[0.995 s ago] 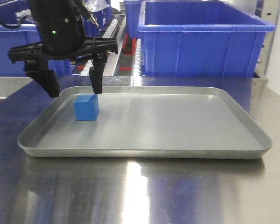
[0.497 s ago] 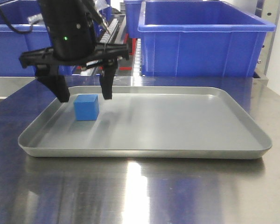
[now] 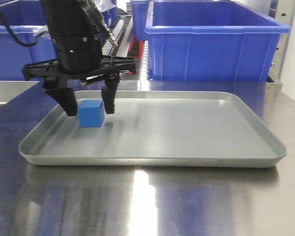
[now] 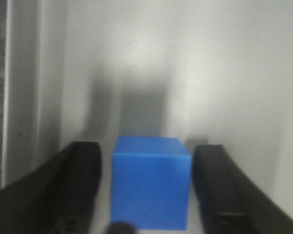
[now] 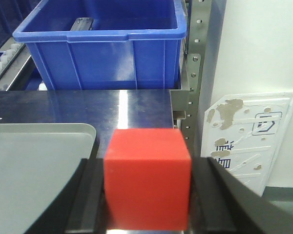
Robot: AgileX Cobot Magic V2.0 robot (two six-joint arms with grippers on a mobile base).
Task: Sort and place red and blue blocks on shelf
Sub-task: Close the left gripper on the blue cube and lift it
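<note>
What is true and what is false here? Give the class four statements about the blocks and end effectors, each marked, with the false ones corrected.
1. The blue block lies in the grey tray. True.
2. The left end effector is clamped shut on the blue block. False: it is open, with a gap on each side of the block.
3. The right end effector grips the red block. True.
4. The red block lies in the tray beside the blue one. False: it is held in the right end effector, outside the tray.
</note>
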